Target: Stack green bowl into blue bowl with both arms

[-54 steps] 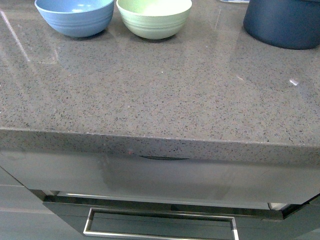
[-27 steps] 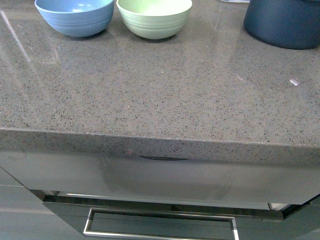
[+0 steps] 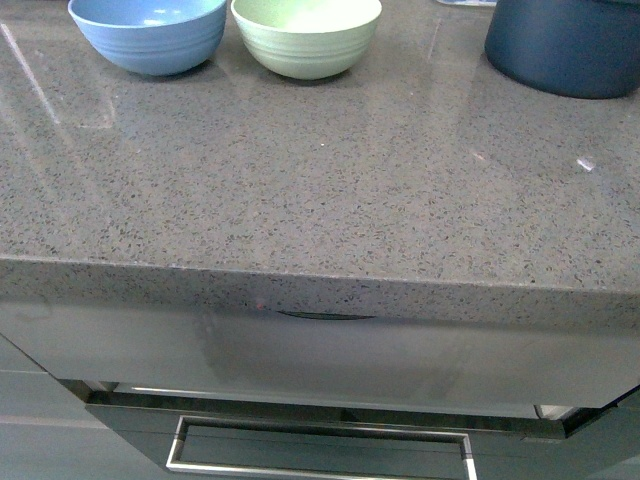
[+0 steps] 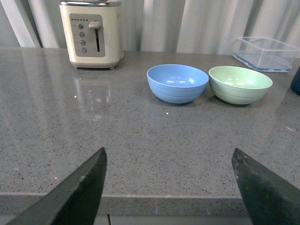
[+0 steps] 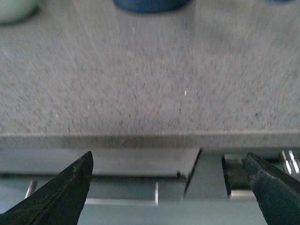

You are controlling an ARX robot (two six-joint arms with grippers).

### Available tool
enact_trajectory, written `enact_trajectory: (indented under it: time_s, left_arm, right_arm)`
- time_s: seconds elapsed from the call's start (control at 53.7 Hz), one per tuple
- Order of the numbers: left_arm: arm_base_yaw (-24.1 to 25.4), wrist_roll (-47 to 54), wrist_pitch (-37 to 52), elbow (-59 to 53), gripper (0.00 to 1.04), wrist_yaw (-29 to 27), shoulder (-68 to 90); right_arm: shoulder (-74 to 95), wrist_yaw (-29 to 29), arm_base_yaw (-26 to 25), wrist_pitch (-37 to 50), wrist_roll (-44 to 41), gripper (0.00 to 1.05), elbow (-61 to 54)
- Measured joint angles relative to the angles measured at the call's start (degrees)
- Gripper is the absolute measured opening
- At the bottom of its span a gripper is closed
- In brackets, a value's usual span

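Note:
The green bowl [image 3: 306, 36] stands upright at the back of the grey counter, just right of the blue bowl [image 3: 148, 33]; both are empty and sit close but apart. In the left wrist view the blue bowl [image 4: 177, 83] and green bowl [image 4: 240, 84] stand well beyond my left gripper [image 4: 168, 157], which is open at the counter's front edge with nothing between its fingers. My right gripper [image 5: 168, 157] is open too, below the counter's front edge, with only a sliver of the green bowl [image 5: 14, 9] showing far off. Neither arm appears in the front view.
A dark navy pot [image 3: 562, 45] stands at the back right of the counter [image 3: 320, 180]. A cream toaster [image 4: 92, 33] and a clear plastic box [image 4: 267, 53] sit along the back by a curtain. Below the counter's edge is a drawer with a metal handle [image 3: 320, 450].
The front view has shifted very slightly; the bowls and the pot stay where they were.

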Motion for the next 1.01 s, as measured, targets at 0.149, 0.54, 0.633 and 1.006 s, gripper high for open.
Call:
enact_trajectory:
  time_s: [0.149,0.54,0.633,1.006]
  left_arm:
    - [0.0,0.0,0.0,0.0,0.97,0.0,0.0]
    - [0.0,0.0,0.0,0.0,0.98,0.0,0.0]
    - [0.0,0.0,0.0,0.0,0.98,0.0,0.0]
    - [0.0,0.0,0.0,0.0,0.98,0.0,0.0]
  right_arm:
    - [28.0,-0.2,5.5,3.7,-1.1,0.95,19.5]
    - [62.2,-0.9,16.3,3.5,-2.2,0.95,48.2]
    - [67.6,-1.0,17.9,3.5,-3.1,0.95,52.4]
    - [84.7,-1.9,18.9,1.2,-6.7,0.95,70.6]
